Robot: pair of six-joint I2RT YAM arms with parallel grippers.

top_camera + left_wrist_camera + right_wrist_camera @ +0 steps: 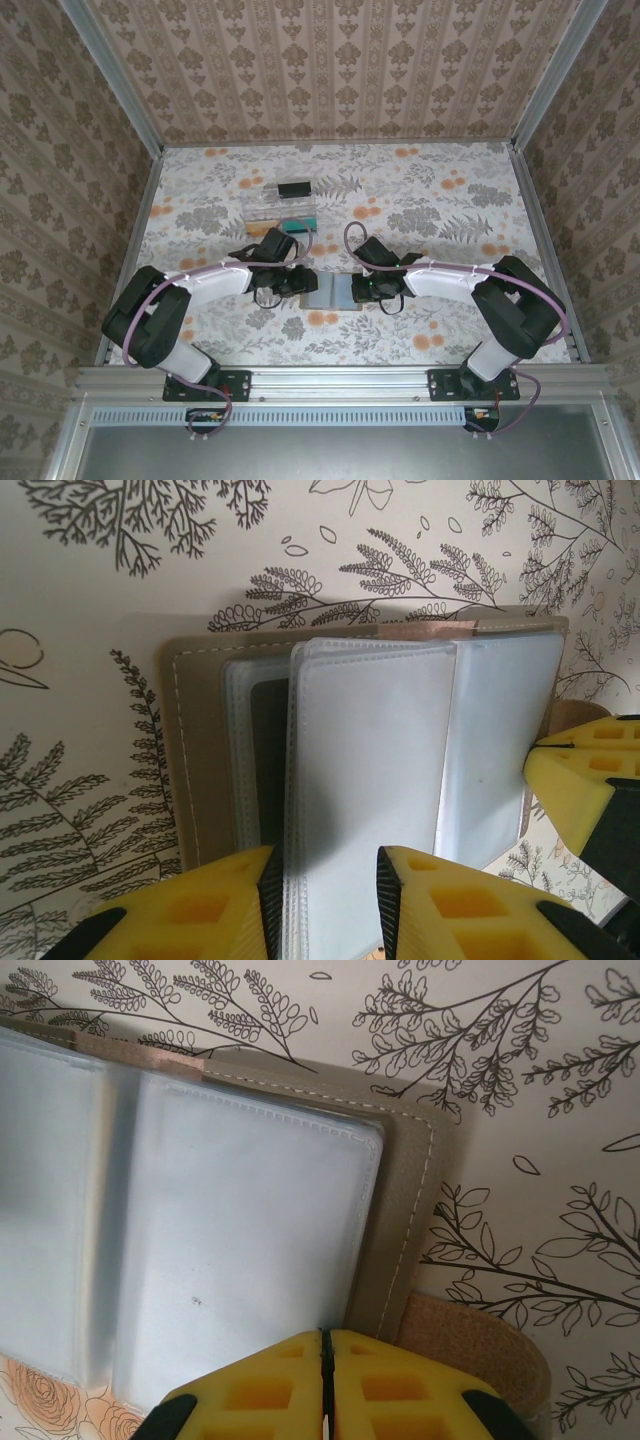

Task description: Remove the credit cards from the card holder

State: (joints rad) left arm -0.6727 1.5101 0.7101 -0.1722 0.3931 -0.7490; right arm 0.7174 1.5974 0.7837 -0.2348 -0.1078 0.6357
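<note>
Item: holder (335, 292), open flat on the flowered table (460, 215), near its front edge, between the two arms. Taupe cover underneath and cloudy clear sleeves (370, 750) uppermost. Whether the sleeves contain cards cannot be made out.

Left gripper (325, 862): at the holder's left edge, yellow fingers standing apart with a raised sleeve page between them. No firm pinch can be seen.

Right gripper (322, 1340): at the holder's right edge, fingers pressed together tip to tip. Whether anything is caught between them cannot be told.

Attached: tan strap tab (475, 1345) sticking out from under the cover beside the right fingers.

Nearby: clear tray (262, 207) farther back on the table, well apart from the holder. It holds a black piece (294, 187) and a teal piece (297, 224).
</note>
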